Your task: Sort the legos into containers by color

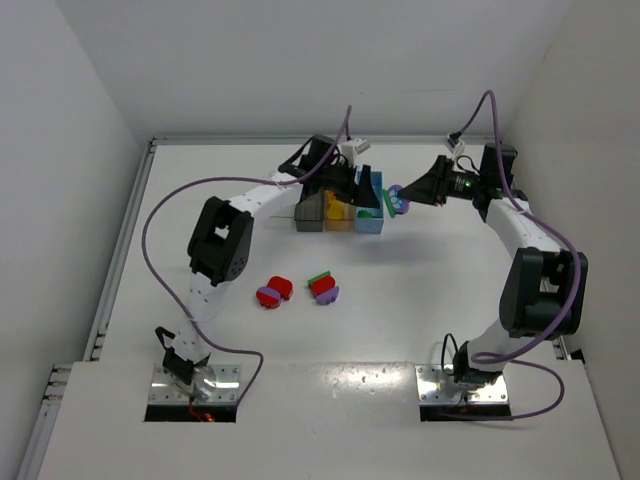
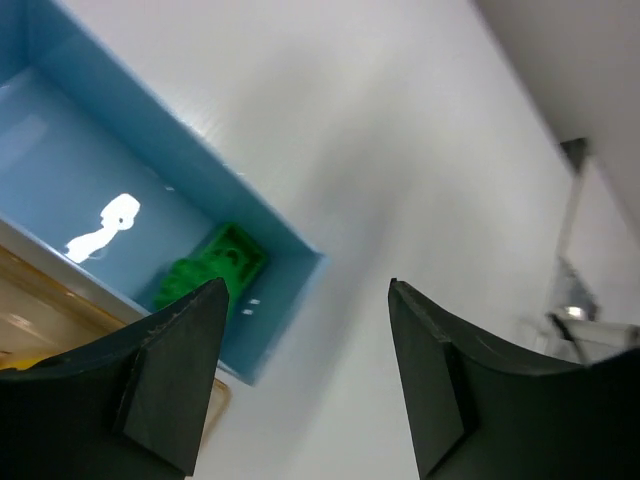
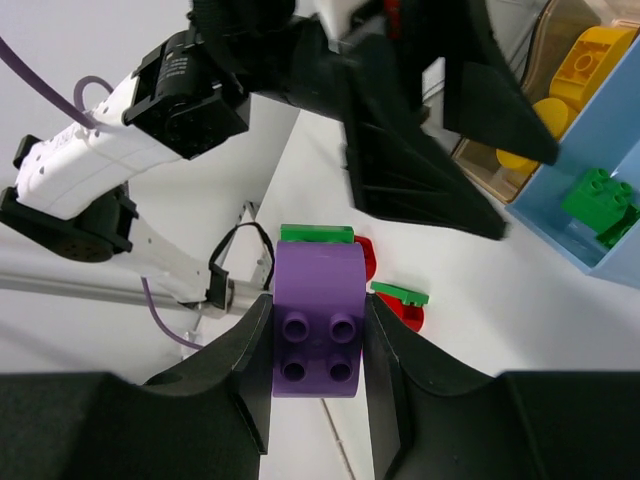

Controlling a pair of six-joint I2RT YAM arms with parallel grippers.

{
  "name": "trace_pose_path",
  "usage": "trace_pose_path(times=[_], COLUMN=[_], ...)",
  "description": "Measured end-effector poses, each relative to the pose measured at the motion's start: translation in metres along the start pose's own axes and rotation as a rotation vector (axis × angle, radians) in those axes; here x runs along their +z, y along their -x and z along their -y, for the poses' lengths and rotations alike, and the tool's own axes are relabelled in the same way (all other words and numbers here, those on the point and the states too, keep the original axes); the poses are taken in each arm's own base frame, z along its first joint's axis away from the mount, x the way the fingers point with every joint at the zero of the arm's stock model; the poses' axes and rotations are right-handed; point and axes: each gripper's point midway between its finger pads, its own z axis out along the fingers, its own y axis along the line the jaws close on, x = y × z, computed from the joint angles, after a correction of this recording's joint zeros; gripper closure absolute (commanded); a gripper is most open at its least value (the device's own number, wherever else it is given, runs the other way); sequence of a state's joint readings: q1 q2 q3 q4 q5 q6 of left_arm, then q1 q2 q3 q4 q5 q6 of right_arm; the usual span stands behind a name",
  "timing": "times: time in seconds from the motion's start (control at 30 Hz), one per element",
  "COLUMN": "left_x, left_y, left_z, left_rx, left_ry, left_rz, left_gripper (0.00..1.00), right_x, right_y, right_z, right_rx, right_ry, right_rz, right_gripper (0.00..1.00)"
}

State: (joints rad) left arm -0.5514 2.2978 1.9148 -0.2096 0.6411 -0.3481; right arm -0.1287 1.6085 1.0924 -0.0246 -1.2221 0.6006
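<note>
Right hand [image 3: 318, 345], purple lego [image 3: 316, 285]; left hand [image 2: 305, 300] over bins [image 1: 370, 222]

The top camera sits high behind the arm bases at the near edge and looks down and forward over the whole table [image 1: 400, 300] to its far edge. The left wrist camera hangs close over the far middle, facing down between its fingers [image 2: 170, 370] at one corner of the blue bin [image 2: 200, 165] and bare table. The right wrist camera, also by the far edge, looks low and leftward past the purple brick [image 3: 318, 320] clamped in its fingers, toward the left arm [image 3: 110, 165]. All three views share the blue bin's green brick [image 2: 215, 262]; top and right wrist share the red bricks [image 3: 408, 315]
</note>
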Motion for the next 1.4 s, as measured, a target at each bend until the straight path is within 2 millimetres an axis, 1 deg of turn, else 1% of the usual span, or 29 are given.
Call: trace_pose_path(times=[0.07, 0.13, 0.2, 0.27, 0.3, 0.4, 0.5, 0.57, 0.7, 0.83, 1.27, 1.4], left_x=[-0.013, -0.032, -0.049, -0.065, -0.071, -0.083, -0.086, -0.086, -0.088, -0.089, -0.08, -0.073], left_y=[0.006, 0.014, 0.03, 0.041, 0.044, 0.042, 0.03, 0.022, 0.02, 0.02, 0.01, 0.006], left_z=[0.013, 0.028, 0.045, 0.06, 0.068, 0.093, 0.112, 0.121, 0.131, 0.133, 0.125, 0.118], left_rx=[-0.031, -0.066, -0.075, -0.08, -0.078, -0.074, -0.087, -0.105, -0.108, -0.106, -0.088, -0.096], left_ry=[-0.074, -0.163, -0.256, -0.337, -0.373, -0.482, -0.57, -0.608, -0.64, -0.647, -0.609, -0.568], left_rz=[0.03, 0.061, 0.108, 0.139, 0.146, 0.135, 0.102, 0.077, 0.065, 0.064, 0.035, 0.032], left_gripper=[0.29, 0.29, 0.29, 0.29, 0.29, 0.28, 0.28, 0.27, 0.27, 0.27, 0.27, 0.27], right_x=[0.0, 0.0, 0.0, 0.001, 0.002, 0.005, 0.007, 0.008, 0.013, 0.017, 0.024, 0.028], right_y=[0.0, 0.0, 0.0, 0.0, 0.0, 0.0, 0.0, 0.0, -0.001, -0.004, -0.005, -0.011], right_z=[0.0, 0.0, 0.001, 0.003, 0.004, 0.006, 0.005, 0.004, -0.001, -0.006, -0.005, -0.015], right_rx=[0.0, 0.0, 0.001, 0.005, 0.008, 0.021, 0.033, 0.04, 0.044, 0.041, 0.026, 0.024], right_ry=[0.0, 0.001, 0.002, 0.005, 0.007, 0.015, 0.026, 0.031, 0.053, 0.068, 0.053, 0.088], right_rz=[0.0, 0.0, -0.001, -0.002, -0.002, -0.007, -0.009, -0.012, -0.027, -0.041, -0.039, -0.068], right_gripper=[1.0, 1.0, 1.0, 1.0, 1.0, 1.0, 1.0, 1.0, 1.0, 1.0, 1.0, 1.0])
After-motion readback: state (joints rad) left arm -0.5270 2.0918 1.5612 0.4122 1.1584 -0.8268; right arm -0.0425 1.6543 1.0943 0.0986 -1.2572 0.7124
